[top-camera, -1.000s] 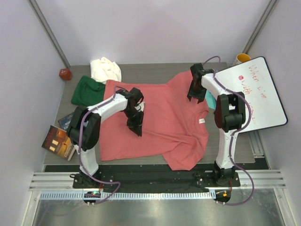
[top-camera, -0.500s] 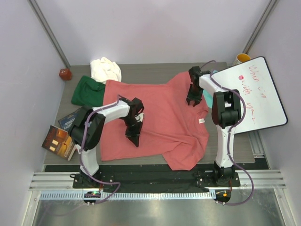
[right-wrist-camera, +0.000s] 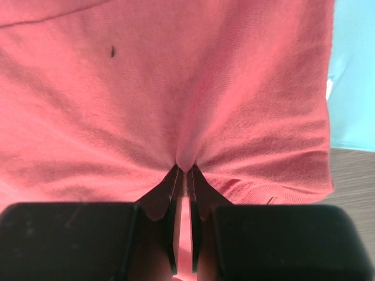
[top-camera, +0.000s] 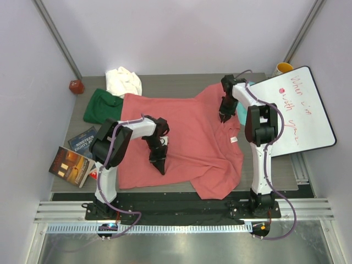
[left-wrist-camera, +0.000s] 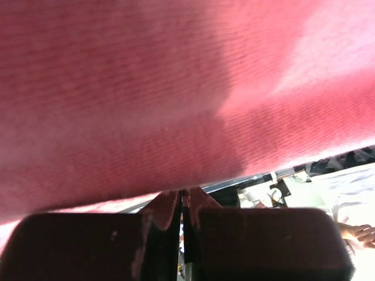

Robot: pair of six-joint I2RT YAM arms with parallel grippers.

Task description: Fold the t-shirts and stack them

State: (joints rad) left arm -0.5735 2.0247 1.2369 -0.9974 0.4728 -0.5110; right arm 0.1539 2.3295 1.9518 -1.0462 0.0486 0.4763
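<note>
The salmon-pink t-shirt lies spread flat over the middle of the table, its white neck label at the right. My left gripper points down on its near left part; in the left wrist view the gripper is shut, tips pinching the cloth. My right gripper sits at the far right shoulder; the right wrist view shows it shut on a puckered fold of the shirt. The dark green t-shirt and the cream-white t-shirt lie bunched at the far left.
Two books lie at the table's left edge. A whiteboard leans at the right, a teal cloth beside the shirt, a yellow cup behind. A small red object sits far left.
The right gripper's jaws have closed on a fold of the pink shirt. The left gripper has shut and shifted a little toward the near edge.
</note>
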